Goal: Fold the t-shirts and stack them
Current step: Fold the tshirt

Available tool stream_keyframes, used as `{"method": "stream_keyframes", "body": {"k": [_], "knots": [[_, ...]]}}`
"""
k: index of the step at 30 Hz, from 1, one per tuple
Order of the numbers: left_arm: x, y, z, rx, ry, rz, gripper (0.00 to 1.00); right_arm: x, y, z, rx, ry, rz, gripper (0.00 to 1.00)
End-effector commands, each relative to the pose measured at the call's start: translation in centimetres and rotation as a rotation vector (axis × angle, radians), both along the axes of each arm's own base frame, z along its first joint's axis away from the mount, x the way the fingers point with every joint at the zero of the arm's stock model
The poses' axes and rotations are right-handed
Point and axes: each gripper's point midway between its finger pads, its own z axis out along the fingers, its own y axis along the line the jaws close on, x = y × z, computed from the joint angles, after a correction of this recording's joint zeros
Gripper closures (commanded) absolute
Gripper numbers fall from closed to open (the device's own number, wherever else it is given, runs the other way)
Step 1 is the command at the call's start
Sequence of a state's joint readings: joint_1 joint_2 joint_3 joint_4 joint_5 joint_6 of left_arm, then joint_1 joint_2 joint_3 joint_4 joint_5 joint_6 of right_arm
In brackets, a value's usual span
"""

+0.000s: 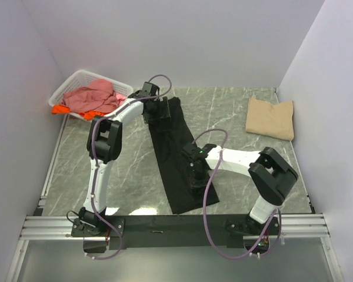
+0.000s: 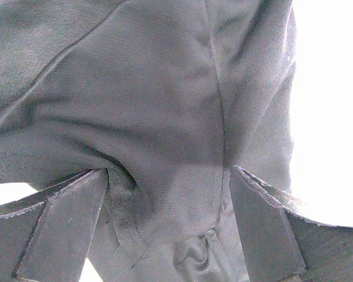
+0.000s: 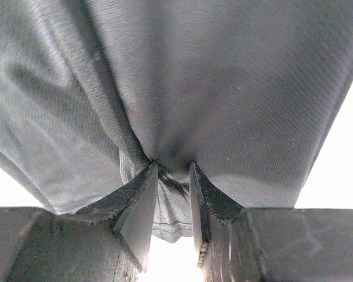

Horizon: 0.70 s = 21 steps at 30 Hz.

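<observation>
Right claw point(image 3: 173, 167) pinching black t-shirt point(image 3: 223, 88), fine knit

Top view: even, diffuse overhead light, faint soft shadows, sharp thru-out. Pale glare patch on marble table point(image 1: 142, 210) at 6 o'clock. Black t-shirt point(image 1: 175, 158) reads near solid dark, folds barely visible. Left wrist cam: bkgd blown white at 3 and 8 o'clock, cloth lifted to grey, weave slightly soft. Right wrist cam: blowout at 4 and 8 o'clock, weave blurred at centre, right gripper point(image 3: 173, 166) dim, in shade.
</observation>
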<state>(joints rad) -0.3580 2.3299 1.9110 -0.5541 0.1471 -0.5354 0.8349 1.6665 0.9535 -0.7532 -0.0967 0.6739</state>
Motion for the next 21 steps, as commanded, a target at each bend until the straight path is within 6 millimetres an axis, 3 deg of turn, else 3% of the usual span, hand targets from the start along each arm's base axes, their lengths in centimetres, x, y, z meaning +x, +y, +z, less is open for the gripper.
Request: {"method": "stream_keyframes", "body": {"k": [1, 9, 21], "knots": [[-1.8, 0.6, -6.4, 0.066, 0.127, -0.042, 0.08, 0.3, 2.7, 0.1, 0.047, 0.005, 0.002, 0.65], [0.5, -1.2, -6.0, 0.005, 0.085, -0.064, 0.07, 2.1, 6.2, 1.1, 0.112, 0.002, 0.034, 0.65], [2.3, -2.2, -5.0, -0.02, 0.025, -0.093, 0.06, 3.0, 7.9, 1.4, 0.149, 0.009, 0.062, 0.64]]}}
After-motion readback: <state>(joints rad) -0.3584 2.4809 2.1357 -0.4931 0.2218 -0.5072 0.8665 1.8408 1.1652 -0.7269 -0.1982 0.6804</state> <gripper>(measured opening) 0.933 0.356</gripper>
